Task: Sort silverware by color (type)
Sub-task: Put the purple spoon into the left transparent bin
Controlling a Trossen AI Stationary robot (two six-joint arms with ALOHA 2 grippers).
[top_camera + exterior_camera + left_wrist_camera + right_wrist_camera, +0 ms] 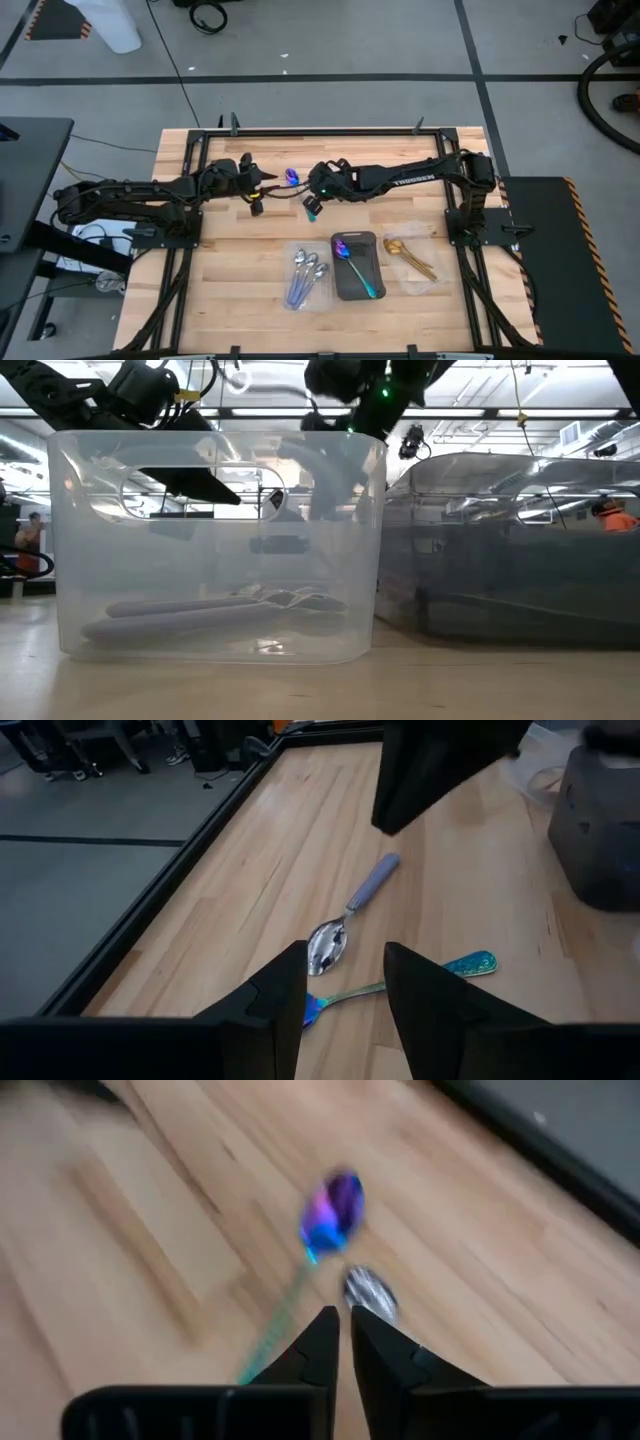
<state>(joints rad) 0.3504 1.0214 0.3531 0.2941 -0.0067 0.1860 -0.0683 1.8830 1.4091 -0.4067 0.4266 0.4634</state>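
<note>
Left gripper hovers with fingers apart, holding nothing, just left of two loose spoons: silver spoon beside purple spoon. Right gripper hangs over them, fingers nearly together, apparently empty. Likely lining up a pick. Trays sit nearer the front edge; open wood between.

You can't see the silver spoon's handle in the right wrist view; the right gripper's fingers cover it. The iridescent spoon is blurred, its teal handle running under them.
</note>
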